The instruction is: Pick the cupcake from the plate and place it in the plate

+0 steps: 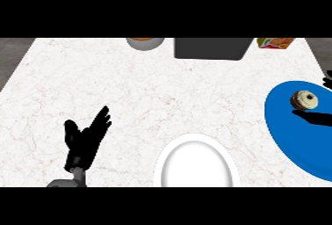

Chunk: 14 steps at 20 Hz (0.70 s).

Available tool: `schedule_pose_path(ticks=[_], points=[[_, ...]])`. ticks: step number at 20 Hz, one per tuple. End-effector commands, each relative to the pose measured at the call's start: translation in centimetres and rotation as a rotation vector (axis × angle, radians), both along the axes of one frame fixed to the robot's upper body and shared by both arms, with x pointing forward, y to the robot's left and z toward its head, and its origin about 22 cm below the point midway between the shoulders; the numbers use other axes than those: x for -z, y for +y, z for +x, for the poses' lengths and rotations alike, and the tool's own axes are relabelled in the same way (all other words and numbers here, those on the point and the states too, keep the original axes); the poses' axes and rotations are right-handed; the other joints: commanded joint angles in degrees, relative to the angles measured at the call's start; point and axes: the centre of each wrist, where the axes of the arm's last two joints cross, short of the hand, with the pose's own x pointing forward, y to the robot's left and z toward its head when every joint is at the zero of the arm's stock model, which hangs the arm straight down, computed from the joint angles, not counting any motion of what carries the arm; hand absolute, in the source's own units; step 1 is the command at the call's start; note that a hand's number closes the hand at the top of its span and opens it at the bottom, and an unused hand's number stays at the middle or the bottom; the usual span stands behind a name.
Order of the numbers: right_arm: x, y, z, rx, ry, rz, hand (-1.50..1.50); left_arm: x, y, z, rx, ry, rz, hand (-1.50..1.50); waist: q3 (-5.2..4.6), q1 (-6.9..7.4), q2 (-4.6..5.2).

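At your far left the left robot hand [85,138] rests low over the bench [130,88], fingers straight and spread, pointing up and slightly right, holding nothing. To its right, at the lower edge, you have the white plate [167,159], with nothing on it. Along the top edge, from left to right, sit a grey round container [144,43], a dark grey box [211,48] and a colourful carton [275,42], all cut off by the view. Further right lies the blue plate [288,132], running off the right edge. The cupcake [304,99] sits on its upper part. You see the cupcake from above as a nearly round, cream-coloured shape with a darker spot near its middle, so it shows no clear long axis or heading. At the right edge only parts of the right robot hand [328,79] show, one dark finger reaching over the blue plate to just below the cupcake; you cannot tell its state
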Motion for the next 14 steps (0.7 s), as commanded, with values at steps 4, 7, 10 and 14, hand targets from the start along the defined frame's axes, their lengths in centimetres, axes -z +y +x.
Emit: schedule_pose_path(ticks=[4,7,10,14], points=[[-0.8,-3.9,-2.1,0.047,-0.128,0.22,-1.5,-1.3,0.3,-0.1,-0.026,-0.009,0.0,0.0,-0.01,-0.38,-0.18],[-1.2,-6.3,-4.4,0.053,-0.13,0.284,-1.5,0.5,1.5,-1.5,-0.005,-0.003,0.003,0.0,-0.06,-0.72,-0.2],[-0.2,-7.6,-7.0,-0.035,-0.074,0.332,-1.5,-0.5,1.8,0.1,-0.036,-0.008,-0.004,0.0,-0.1,-1.33,-0.37],[-1.1,-9.8,-9.4,-0.146,-0.062,0.377,-1.5,-1.0,1.6,0.6,-0.037,0.006,-0.017,0.0,-0.03,-1.29,-0.33]])
